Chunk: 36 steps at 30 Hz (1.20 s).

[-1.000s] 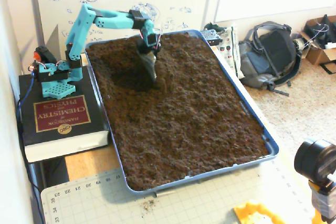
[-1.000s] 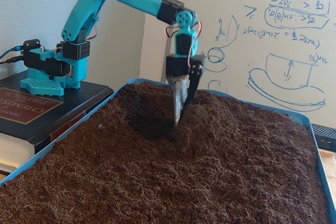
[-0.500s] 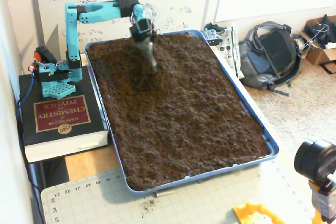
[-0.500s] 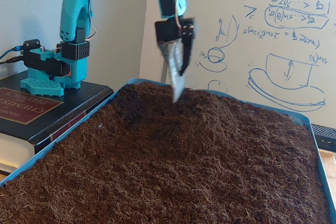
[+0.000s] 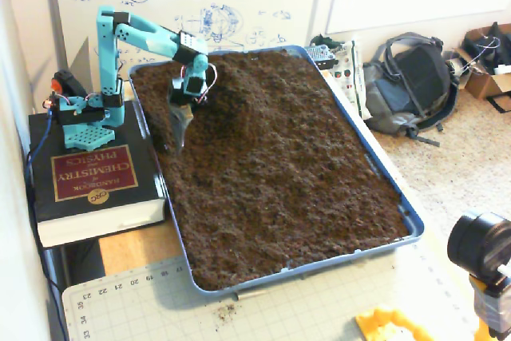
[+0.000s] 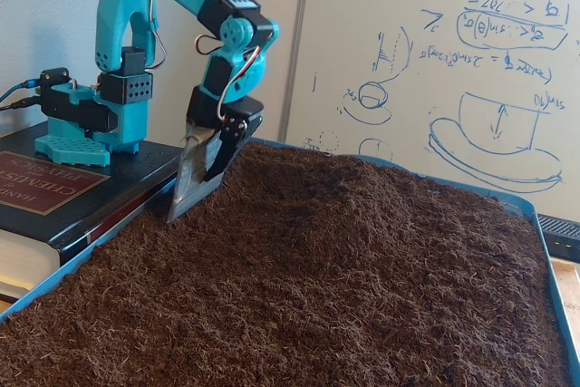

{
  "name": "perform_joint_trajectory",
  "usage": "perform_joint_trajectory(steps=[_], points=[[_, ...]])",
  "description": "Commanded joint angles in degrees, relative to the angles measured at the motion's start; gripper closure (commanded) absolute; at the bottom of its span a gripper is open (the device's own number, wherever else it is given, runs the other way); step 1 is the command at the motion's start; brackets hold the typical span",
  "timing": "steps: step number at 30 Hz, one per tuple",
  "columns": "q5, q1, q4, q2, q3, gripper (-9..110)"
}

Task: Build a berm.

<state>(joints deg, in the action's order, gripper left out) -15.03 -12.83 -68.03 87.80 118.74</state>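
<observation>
Soil is rising into the berm (image 5: 239,89) just beside the pincer (image 5: 180,129), on its right in both fixed views, a low mound (image 6: 362,192) at the far end of the blue tray (image 5: 383,185). Its long axis is hard to judge; it seems to be running along the far wall. The pincer is pointing down with a flat grey blade (image 6: 192,178) whose tip is touching the soil near the tray's edge. Whether the jaws are gripping that blade or it is fixed on, I cannot tell. The arm's base is sitting on a thick book (image 5: 92,185) to the left of the pincer.
</observation>
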Motion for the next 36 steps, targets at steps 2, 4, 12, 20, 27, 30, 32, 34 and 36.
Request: perform_joint_trajectory(steps=[2, 4, 12, 20, 27, 30, 32, 34, 36], points=[[-0.44, -0.79, 7.65, 2.99, 2.02, 101], [-0.44, -1.49, 10.55, 0.88, 2.72, 101], [-0.53, -3.43, 18.11, -10.2, 1.85, 101], [-0.53, -2.64, 26.46, -15.29, -1.58, 101], [-0.44, -0.79, 27.6, -22.5, -14.68, 101], [-0.44, 0.79, 27.51, -25.84, -20.74, 101], [-0.44, 2.11, 27.51, -27.86, -25.05, 101], [-0.44, 3.43, 27.51, -29.44, -29.18, 101], [-0.44, 4.39, 27.51, -30.94, -32.61, 101]])
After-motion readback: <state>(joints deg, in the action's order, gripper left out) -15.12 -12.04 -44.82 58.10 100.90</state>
